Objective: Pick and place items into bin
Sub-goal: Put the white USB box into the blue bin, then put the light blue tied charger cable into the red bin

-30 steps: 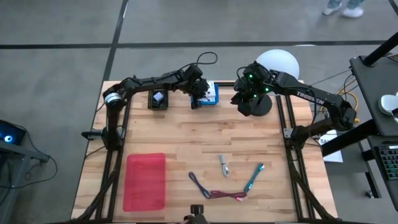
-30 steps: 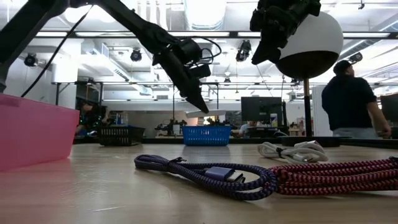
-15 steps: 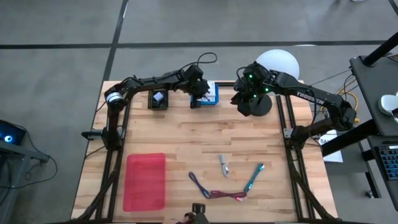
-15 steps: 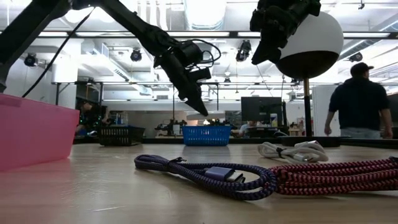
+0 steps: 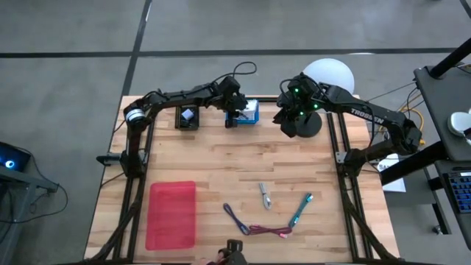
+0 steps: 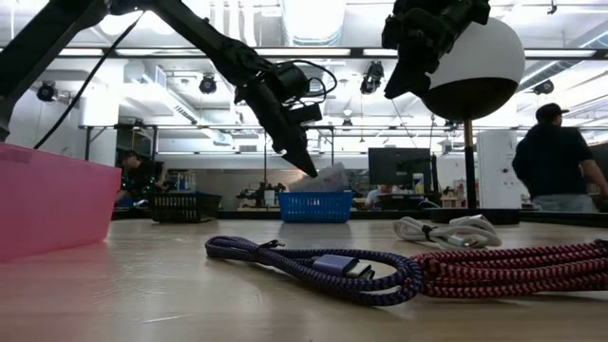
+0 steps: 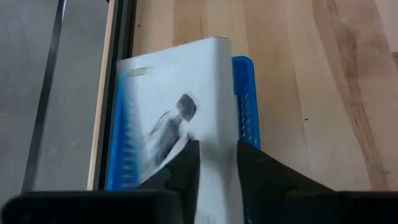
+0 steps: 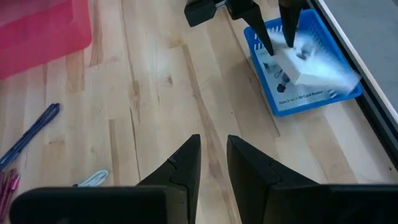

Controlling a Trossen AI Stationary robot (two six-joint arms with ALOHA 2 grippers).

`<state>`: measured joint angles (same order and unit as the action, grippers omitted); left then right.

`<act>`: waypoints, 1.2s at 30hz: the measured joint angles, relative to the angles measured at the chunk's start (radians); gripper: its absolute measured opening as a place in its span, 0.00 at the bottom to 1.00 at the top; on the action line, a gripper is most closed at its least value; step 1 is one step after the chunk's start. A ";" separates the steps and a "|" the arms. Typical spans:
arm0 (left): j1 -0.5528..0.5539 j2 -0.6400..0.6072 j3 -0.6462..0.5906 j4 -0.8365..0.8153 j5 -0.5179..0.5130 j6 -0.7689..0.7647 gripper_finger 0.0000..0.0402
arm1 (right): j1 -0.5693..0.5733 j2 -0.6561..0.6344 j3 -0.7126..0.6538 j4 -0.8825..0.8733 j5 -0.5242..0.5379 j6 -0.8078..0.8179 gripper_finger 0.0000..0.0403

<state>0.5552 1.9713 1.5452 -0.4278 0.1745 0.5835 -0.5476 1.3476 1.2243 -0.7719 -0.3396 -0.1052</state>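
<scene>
My left gripper hangs over the blue basket at the table's far edge, its fingers open. Just below them a white box shows blurred inside the basket, its top above the basket's rim. It also shows past the left wrist's fingers. A white printed card lies on the basket's floor. My right gripper hovers, narrowly open, beside the lamp's base. A silver-white piece, a teal cable and a purple-pink cord lie near the near edge.
A pink bin sits at the near left. A black basket holding a small piece stands left of the blue one. The white globe lamp stands at the far right. Bare wood fills the table's middle. A person stands in the room behind.
The white box has dropped from my left gripper into the blue basket: in the low view it showed above the basket's rim before, at the gripper's fingertips, and now the box's top still does. Both arms have kept their places.
</scene>
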 joint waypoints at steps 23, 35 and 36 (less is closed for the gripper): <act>-0.042 -0.152 -0.001 -0.005 0.004 -0.395 0.44 | 0.013 0.000 0.000 0.000 0.001 0.001 0.17; -0.146 -0.318 -0.017 -0.014 0.004 -0.556 0.44 | 0.072 -0.019 0.000 0.030 0.002 0.000 0.17; -0.158 -0.329 -0.018 -0.026 0.003 -0.570 0.44 | 0.082 -0.025 0.000 0.035 0.002 0.000 0.17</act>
<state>0.3969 1.6425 1.5270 -0.4540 0.1772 0.0137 -0.4658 1.3223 1.2243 -0.7373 -0.3378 -0.1055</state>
